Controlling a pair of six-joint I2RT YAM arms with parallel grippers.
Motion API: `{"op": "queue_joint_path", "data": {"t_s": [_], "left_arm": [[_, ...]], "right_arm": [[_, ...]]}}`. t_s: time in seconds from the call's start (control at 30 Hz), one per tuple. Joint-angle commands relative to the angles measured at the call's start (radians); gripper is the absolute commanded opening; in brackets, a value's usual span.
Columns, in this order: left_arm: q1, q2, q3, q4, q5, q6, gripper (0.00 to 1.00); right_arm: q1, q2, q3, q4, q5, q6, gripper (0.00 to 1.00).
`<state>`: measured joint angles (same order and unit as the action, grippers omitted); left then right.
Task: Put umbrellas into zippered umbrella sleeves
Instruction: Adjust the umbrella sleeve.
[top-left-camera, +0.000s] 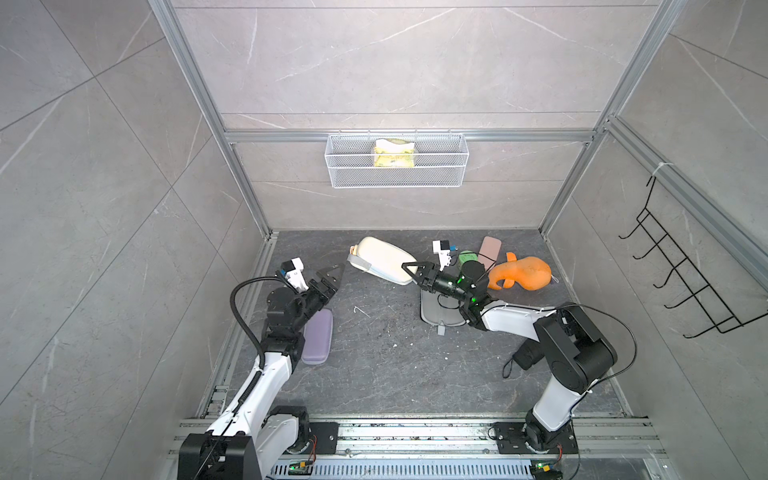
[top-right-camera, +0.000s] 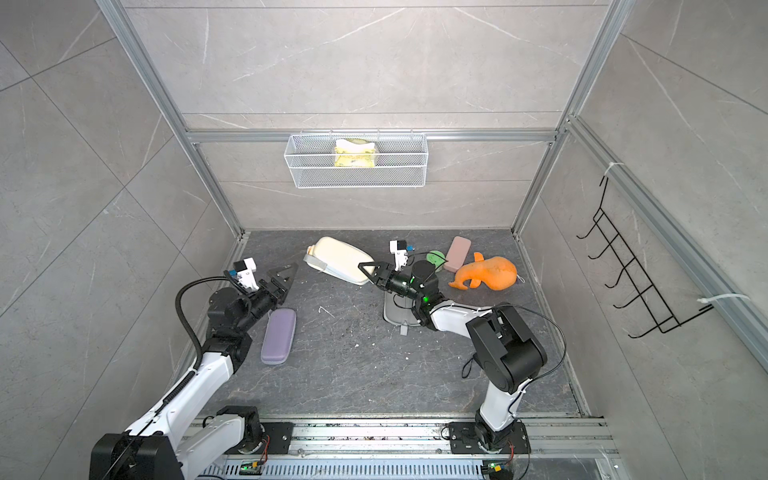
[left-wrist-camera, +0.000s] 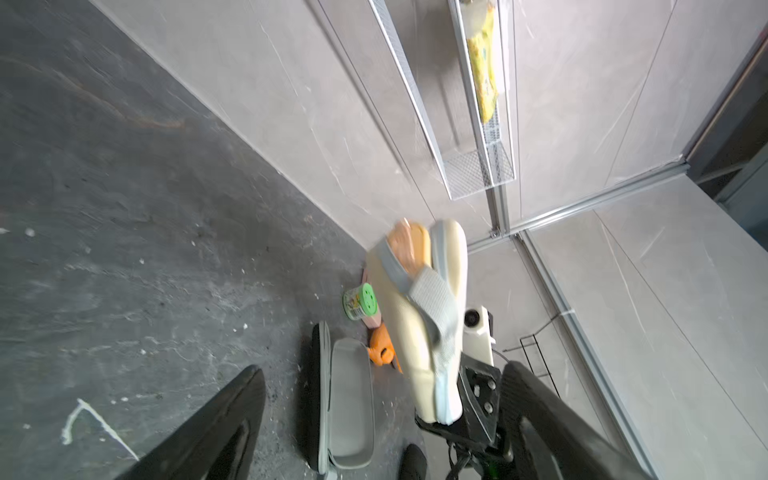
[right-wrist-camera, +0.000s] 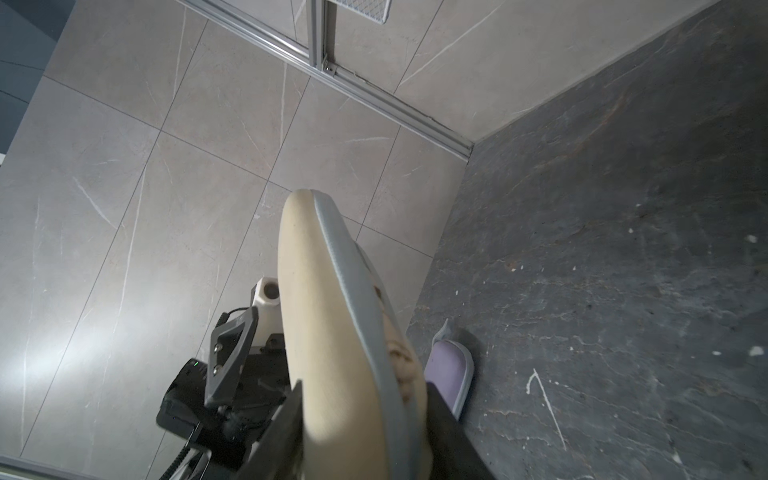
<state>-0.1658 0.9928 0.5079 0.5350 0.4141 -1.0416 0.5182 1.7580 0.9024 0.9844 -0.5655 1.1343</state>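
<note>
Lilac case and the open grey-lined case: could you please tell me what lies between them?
Only bare floor with white flecks, as both top views show.

Your right gripper has the cream case pinched between its jaws, edge-on to you. A bit of tan umbrella shows in the gap by the grey zipper, and the lilac case lies beyond on the dark floor.

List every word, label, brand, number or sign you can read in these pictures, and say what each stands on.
No text is readable anywhere.
Yellow packet in the wire basket: it has print, but too blurred to read.
Green-lidded jar: it has a label, too small and blurred to read.
Cream sleeve: no lettering visible.
</note>
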Motion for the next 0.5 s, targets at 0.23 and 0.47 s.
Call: {"op": "queue_joint_path", "data": {"t_s": [0.23,0.47], "left_arm": [[-0.176,0.228,0.102,0.238,-0.17,0.052,0.96],[-0.178,0.325,0.133,0.437,-0.163,0.046,0.68]], "right_arm": [[0.156,-0.092,-0.008,0.069,0.265,-0.036,0.3],[0.263,-0.099,-0.005,0.021,0.366,-0.075,0.36]]}}
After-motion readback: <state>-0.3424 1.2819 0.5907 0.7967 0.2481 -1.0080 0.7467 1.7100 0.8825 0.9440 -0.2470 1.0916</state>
